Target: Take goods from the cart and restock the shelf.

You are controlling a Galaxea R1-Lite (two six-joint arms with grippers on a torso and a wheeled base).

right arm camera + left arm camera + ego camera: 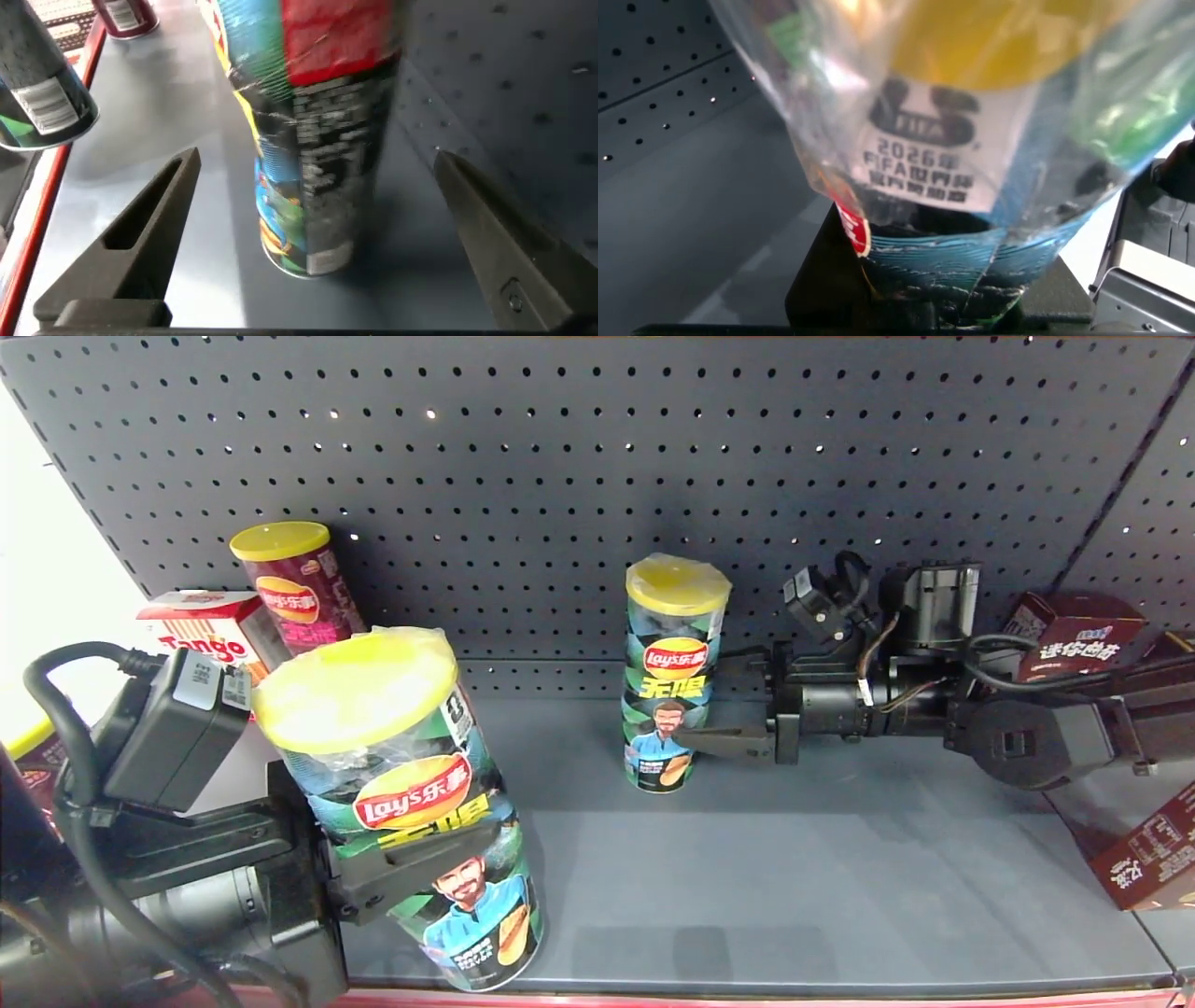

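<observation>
Shelf [840, 877] front-left edge: left gripper [439, 859] clamps a yellow-lidded chip can [401, 784]; mid-shelf, a matching can [674, 681] stands upright between the wide-open fingers of the right gripper [714, 702], arm level from the right; far left, maroon can [299, 588], wafer box [210, 625].

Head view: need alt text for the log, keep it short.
The left gripper holds a green chip can with a yellow lid at the front left of the grey shelf, while the open right gripper brackets a matching can standing upright mid-shelf. A maroon can and a red-and-white box stand behind at left; brown boxes sit at right.
</observation>
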